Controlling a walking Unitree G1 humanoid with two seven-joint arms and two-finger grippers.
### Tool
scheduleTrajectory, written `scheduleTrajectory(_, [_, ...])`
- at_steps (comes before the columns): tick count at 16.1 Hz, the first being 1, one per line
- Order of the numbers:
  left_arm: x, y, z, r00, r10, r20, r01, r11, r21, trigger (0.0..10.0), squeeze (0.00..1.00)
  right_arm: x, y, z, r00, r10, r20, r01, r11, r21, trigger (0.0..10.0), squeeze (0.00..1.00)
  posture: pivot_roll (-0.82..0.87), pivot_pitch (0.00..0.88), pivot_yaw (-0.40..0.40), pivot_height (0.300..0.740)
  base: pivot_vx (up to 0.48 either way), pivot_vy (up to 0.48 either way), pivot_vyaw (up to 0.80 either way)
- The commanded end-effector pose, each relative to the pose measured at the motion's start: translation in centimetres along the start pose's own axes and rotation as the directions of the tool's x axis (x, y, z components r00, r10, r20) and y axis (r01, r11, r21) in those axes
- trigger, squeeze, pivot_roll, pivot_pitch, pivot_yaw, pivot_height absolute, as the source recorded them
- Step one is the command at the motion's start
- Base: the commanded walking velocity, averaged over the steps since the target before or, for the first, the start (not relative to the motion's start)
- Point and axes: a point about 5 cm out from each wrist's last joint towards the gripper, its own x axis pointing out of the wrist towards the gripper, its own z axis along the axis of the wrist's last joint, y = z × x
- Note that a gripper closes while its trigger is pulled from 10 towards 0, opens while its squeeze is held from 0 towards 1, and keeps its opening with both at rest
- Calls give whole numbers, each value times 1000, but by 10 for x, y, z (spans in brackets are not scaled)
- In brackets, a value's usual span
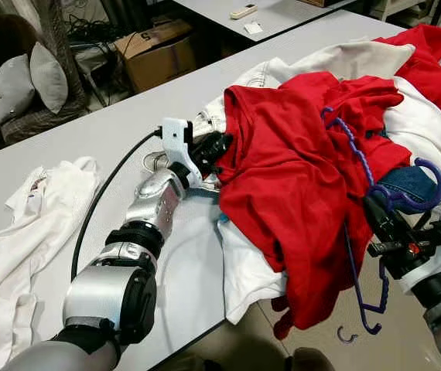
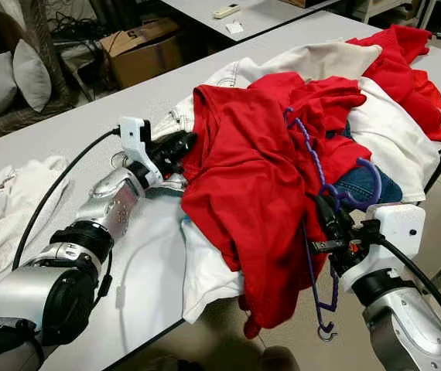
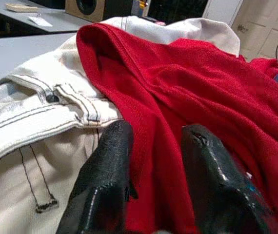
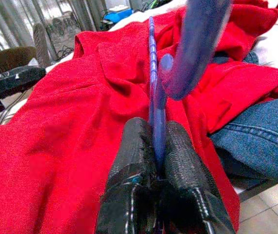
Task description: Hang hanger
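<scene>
I take the red shirt (image 1: 298, 178) as my landmark: it lies draped over a heap of laundry on the grey table (image 1: 120, 131), its lower part hanging past the near table edge. The purple hanger (image 2: 313, 185) lies across the shirt's right side, one arm running up over the red cloth and another hanging down off the table edge, ending in a bent corner above the floor (the hanger's big hook curls over a bit of blue jeans (image 2: 360, 184) just right of the shirt).

My right gripper (image 4: 157, 146) is at the shirt's lower right, off the table edge, its fingers pressed together on the hanger's thin bar; in the right wrist view the bar stands up from between them.

My left gripper (image 3: 153, 161) is at the shirt's left edge, fingers slightly apart, with a fold of red fabric running between them. Cream-coloured trousers (image 3: 36, 122) with dark stitching lie just left of that fold, partly under the shirt.

Well left of the shirt, a white garment (image 1: 27, 224) lies crumpled on the table.
</scene>
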Motion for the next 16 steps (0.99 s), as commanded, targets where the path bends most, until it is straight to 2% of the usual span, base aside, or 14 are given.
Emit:
scheduleTrajectory(1, [0,2,2,1000,8,-7,-8,1000,26,10000,1000,-2,1,3,1000,0,-1,0,1000,-20,10000,0,-357,0,169,740,0,0,0])
scheduleTrajectory(4, [2,-5,-6,999,-25,-25,24,1000,-12,10000,1000,-4,-3,4,1000,-9,-14,8,999,-38,10000,0,-375,0,160,740,0,0,0])
scheduleTrajectory(6, [5,-11,-10,999,-43,-12,42,997,-65,10000,1000,-4,-4,5,1000,-8,-13,7,999,-41,10000,0,-375,0,160,740,0,0,0])
scheduleTrajectory(9, [7,-15,-13,999,-51,-7,50,994,-95,10000,1000,-5,-5,7,1000,-6,-15,5,999,-47,10000,0,-393,0,159,740,0,0,0])
scheduleTrajectory(12, [7,-19,-22,997,-48,-58,41,993,-113,10000,1000,-7,-4,8,1000,-5,-16,4,999,-51,10000,0,-405,0,163,740,0,0,0])
scheduleTrajectory(13, [7,-22,-28,993,-67,-94,58,994,-94,10000,898,-7,-4,8,1000,-4,-16,3,999,-52,10000,0,-414,0,169,740,0,0,0])
scheduleTrajectory(14, [6,-24,-34,988,-78,-132,69,995,-70,10000,0,-7,-3,8,1000,-4,-17,3,999,-51,10000,0,-417,0,171,740,0,0,0])
scheduleTrajectory(15, [5,-25,-36,986,-77,-148,69,996,-58,10000,0,-7,-3,8,1000,-4,-17,3,999,-52,10000,0,-418,0,172,740,0,0,0])
scheduleTrajectory(16, [5,-26,-38,984,-70,-163,62,997,-54,3922,0,-7,-4,9,1000,-6,-17,5,999,-52,10000,0,-418,0,172,740,0,0,0])
